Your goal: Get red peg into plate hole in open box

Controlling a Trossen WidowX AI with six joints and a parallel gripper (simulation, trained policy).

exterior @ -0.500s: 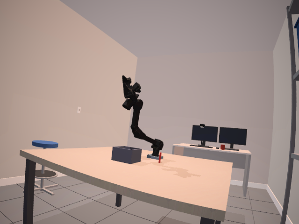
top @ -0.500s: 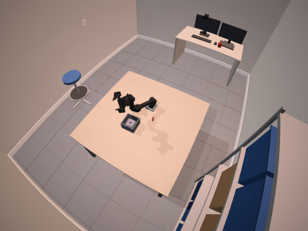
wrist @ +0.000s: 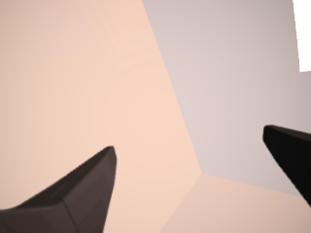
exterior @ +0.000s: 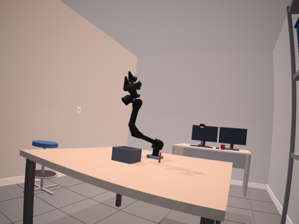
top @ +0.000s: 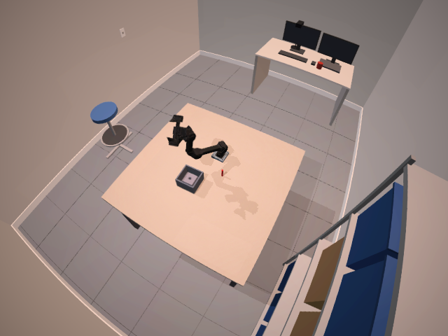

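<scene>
Tool [top: 171, 129] [exterior: 127, 74] [wrist: 190, 143] raised, peg [top: 222, 172] [exterior: 160, 157] upright on the tabletop [top: 217, 239] [exterior: 135, 178].
The tool is released, its fingers wide apart with nothing between them, pointing upward high above the tabletop; the peg stands outside the open box [top: 185, 183] [exterior: 125, 154], near the arm's base [top: 214, 157] [exterior: 150, 157].

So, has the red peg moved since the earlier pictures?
No, the red peg has not visibly moved: it stands upright at the same spot beside the open box.
</scene>
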